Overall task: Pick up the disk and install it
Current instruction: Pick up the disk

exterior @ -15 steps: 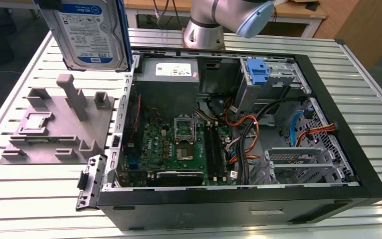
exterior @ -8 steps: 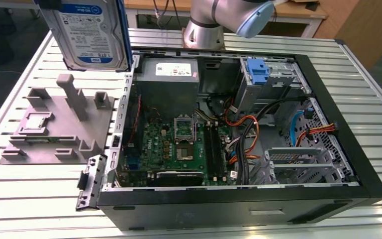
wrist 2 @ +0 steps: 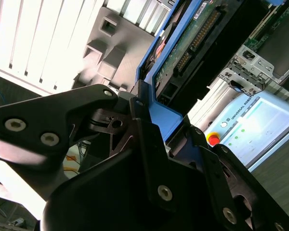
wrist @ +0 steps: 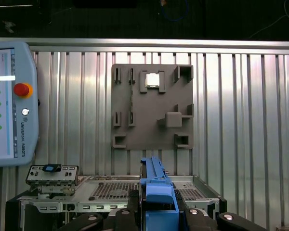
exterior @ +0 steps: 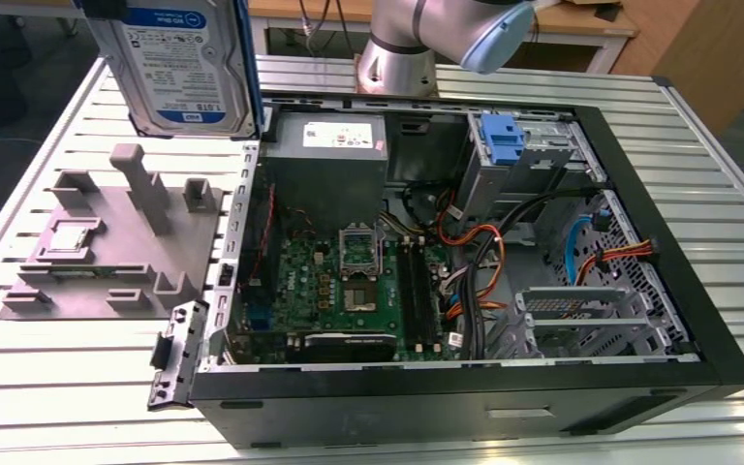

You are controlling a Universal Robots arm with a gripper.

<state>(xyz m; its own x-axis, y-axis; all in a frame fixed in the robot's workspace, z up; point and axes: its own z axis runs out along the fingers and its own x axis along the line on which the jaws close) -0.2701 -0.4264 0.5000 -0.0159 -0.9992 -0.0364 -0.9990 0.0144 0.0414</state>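
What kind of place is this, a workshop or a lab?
Probably a robotics lab bench for PC assembly: an open computer case lies on a slotted aluminium table, a teach pendant rests nearby, and the gripper holds the disk aloft.

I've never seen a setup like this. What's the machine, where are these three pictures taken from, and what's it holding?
It is one robot arm at the far edge of a metal table. The exterior view looks from off the arm onto an open computer case. At the exterior view's left of the case lies a grey parts holder. The two wrist views come from cameras riding on the arm. Its jaws are shut on the blue rail of the disk, a hard drive, held up in the air. The first wrist view looks down at the holder and a control tablet.
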